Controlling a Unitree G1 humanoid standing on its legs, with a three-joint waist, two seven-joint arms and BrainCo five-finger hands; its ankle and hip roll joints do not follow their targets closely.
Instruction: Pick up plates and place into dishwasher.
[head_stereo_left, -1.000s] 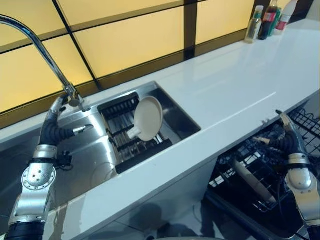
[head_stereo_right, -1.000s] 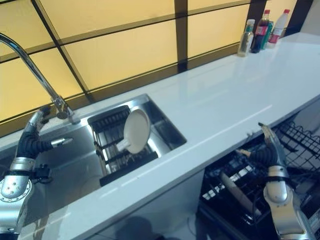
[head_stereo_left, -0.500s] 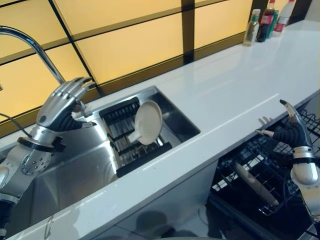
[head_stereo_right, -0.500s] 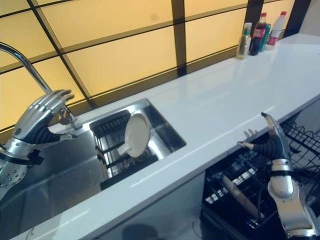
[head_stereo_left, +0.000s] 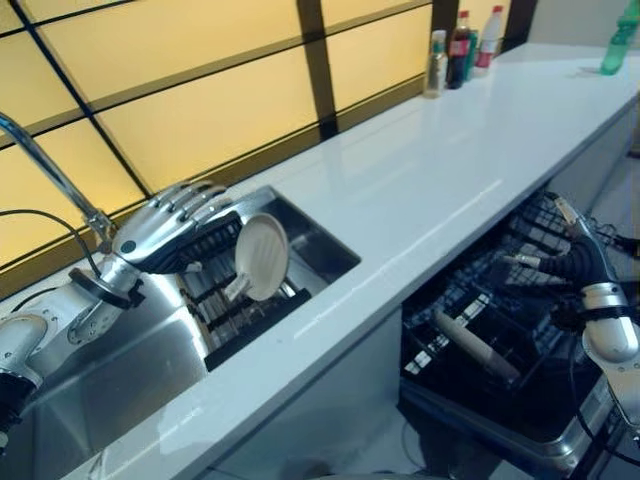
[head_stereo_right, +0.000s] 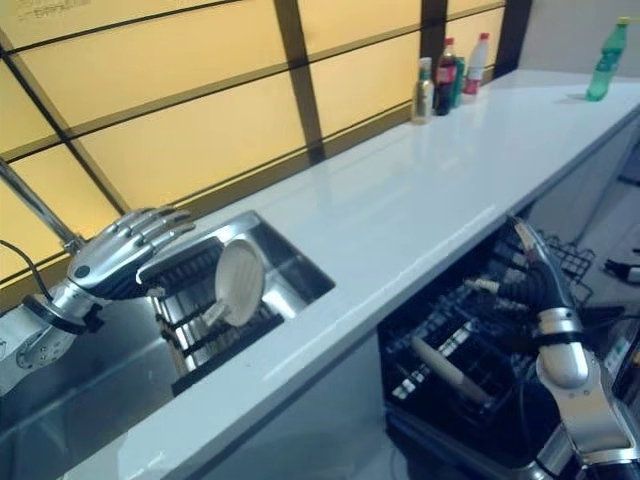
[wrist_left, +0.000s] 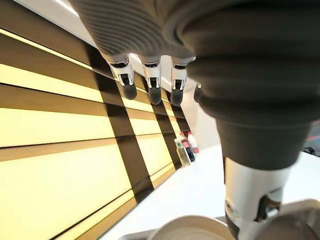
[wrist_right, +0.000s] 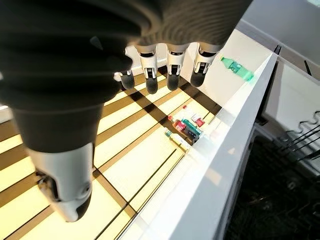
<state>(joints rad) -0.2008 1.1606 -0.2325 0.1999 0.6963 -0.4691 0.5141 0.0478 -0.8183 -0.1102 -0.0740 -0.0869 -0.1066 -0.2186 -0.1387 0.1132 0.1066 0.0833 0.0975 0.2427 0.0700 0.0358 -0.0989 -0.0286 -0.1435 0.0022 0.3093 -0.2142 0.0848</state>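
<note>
Our left robot hand (head_stereo_left: 165, 232) hovers open, empty, beside the plate (head_stereo_left: 261, 256) standing in the sink (head_stereo_left: 325, 243) rack; we should approach edge-on. Right robot hand (head_stereo_left: 580, 262) open over dishwasher (head_stereo_left: 480, 350).

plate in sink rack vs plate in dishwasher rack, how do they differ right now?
1. Place: the sink plate stands in the dark rack in the sink; the dishwasher plate sits in the open dishwasher rack below the counter.
2. Pose: the sink plate stands near upright, face showing; the dishwasher plate leans and shows mostly its edge.
3. Nearest robot hand: the open left robot hand is beside the sink plate; the right robot hand is above the dishwasher rack.

Both are pale and unheld.
</note>
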